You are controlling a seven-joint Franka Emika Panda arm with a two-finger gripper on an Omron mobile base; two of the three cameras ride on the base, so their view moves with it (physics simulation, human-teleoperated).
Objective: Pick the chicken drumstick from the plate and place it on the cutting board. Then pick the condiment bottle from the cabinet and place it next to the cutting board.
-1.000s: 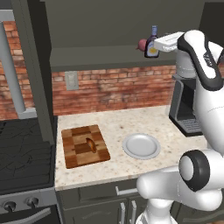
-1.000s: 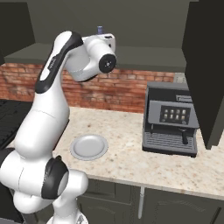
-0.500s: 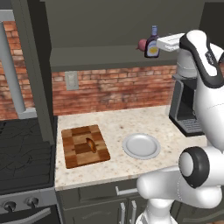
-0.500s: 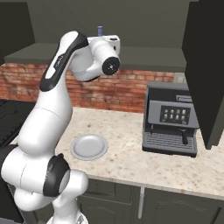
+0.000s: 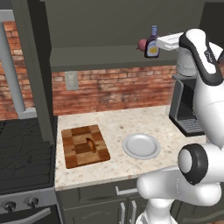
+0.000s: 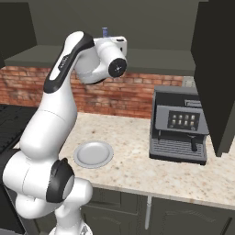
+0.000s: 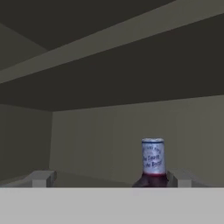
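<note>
The robot's white arm reaches up to the open shelf of the dark grey-olive cabinet (image 5: 118, 57), its tool (image 7: 111, 178) spread as wide as it goes and gripping nothing, the condiment bottle (image 5: 152, 43) standing upright on the shelf just ahead of it; in the hand view the bottle's bluish-grey cap and neck (image 7: 152, 158) rise between the two fingertips (image 7: 40, 178), closer to the right-hand one, and whether either touches the glass cannot be told. From the left base view the flat white end of the hand sits just beside the bottle's shoulder, with a round reddish-purple onion (image 5: 142, 44) tucked just behind the bottle on the same shelf. From the right base view only the bottle's cap (image 6: 105, 31) peeks above the arm's wrist. Well below the bottle, on the speckled stone surface (image 5: 127, 124), the chicken drumstick (image 5: 90, 144) lies on the middle of the checkered cutting board (image 5: 84, 145), while the round light-grey plate (image 5: 141, 146) rests bare just beside the board, on the side nearer the bottle. A dark coffee machine (image 6: 179, 124) stands on the surface beneath the bottle's end of the shelf, against the red brick wall (image 5: 113, 85)
</note>
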